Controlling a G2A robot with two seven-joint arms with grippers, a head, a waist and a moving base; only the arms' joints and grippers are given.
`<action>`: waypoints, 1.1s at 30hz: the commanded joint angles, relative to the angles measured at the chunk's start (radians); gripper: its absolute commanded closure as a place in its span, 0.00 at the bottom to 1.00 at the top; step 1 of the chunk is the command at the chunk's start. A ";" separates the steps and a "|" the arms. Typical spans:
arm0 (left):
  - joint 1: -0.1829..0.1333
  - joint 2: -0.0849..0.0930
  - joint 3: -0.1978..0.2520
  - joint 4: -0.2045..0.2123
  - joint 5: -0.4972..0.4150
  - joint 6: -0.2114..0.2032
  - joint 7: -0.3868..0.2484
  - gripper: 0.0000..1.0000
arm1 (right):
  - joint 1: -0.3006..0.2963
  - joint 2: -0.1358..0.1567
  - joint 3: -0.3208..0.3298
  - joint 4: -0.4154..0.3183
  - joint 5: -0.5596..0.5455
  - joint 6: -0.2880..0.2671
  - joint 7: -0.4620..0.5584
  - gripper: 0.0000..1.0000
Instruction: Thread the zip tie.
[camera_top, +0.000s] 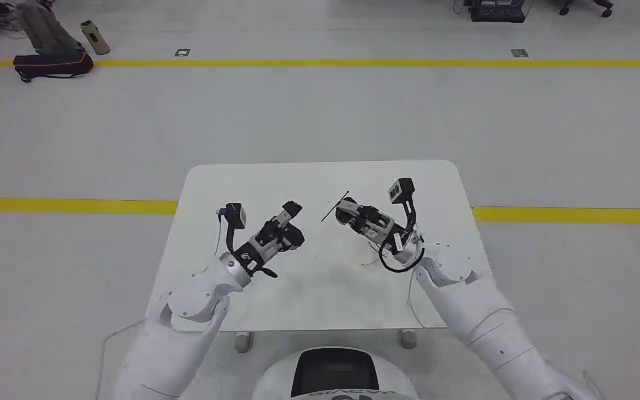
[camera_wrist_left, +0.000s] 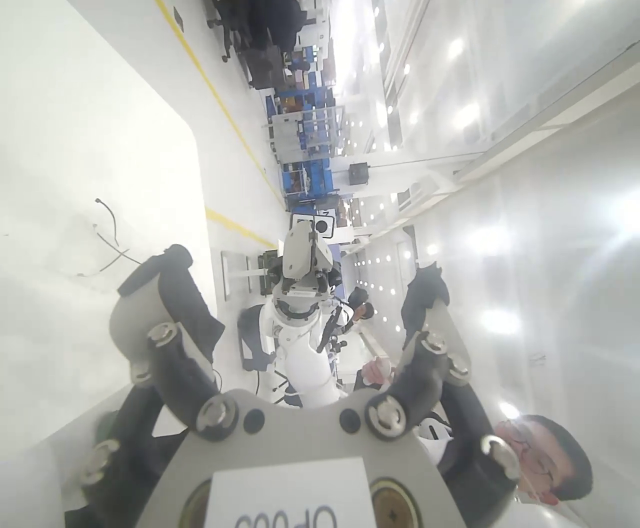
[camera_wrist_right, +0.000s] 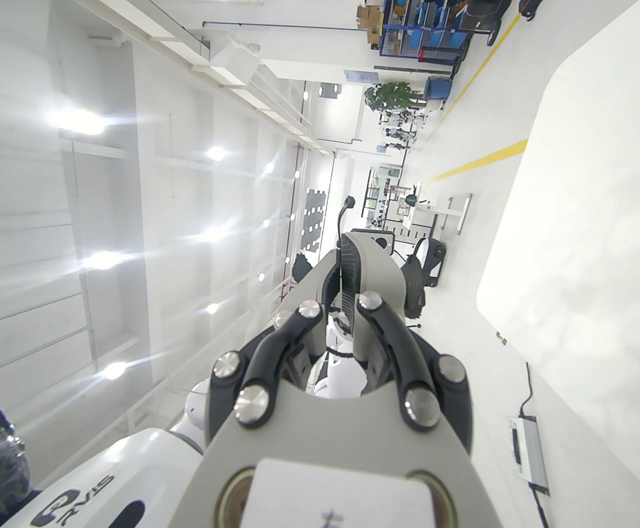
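White table (camera_top: 420, 185) stands on a pale floor (camera_top: 300, 120) crossed by yellow lines (camera_top: 300, 63). Above the table's middle, the left gripper (camera_top: 293, 224) hovers with its pincer spread wide. Facing it over the table, the right gripper (camera_top: 343, 210) is pinched closed on the zip tie (camera_top: 333, 209), which sticks out slantwise above the tabletop. Thin dark strands (camera_wrist_left: 107, 240) lie loose on the table.

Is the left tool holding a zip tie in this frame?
No, the left tool stands wide open, its fingers spread far apart with nothing between them.
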 joint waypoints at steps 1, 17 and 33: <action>-0.001 0.000 0.001 0.000 0.002 0.000 0.002 0.00 | -0.003 -0.001 -0.004 -0.007 -0.007 0.005 -0.005 1.00; -0.040 -0.009 0.062 0.013 -0.014 -0.060 0.030 0.00 | 0.000 -0.024 -0.039 0.030 0.007 0.000 -0.044 1.00; -0.065 -0.017 0.098 0.024 -0.003 -0.091 0.083 0.00 | -0.016 -0.032 -0.047 0.004 -0.037 0.018 -0.114 1.00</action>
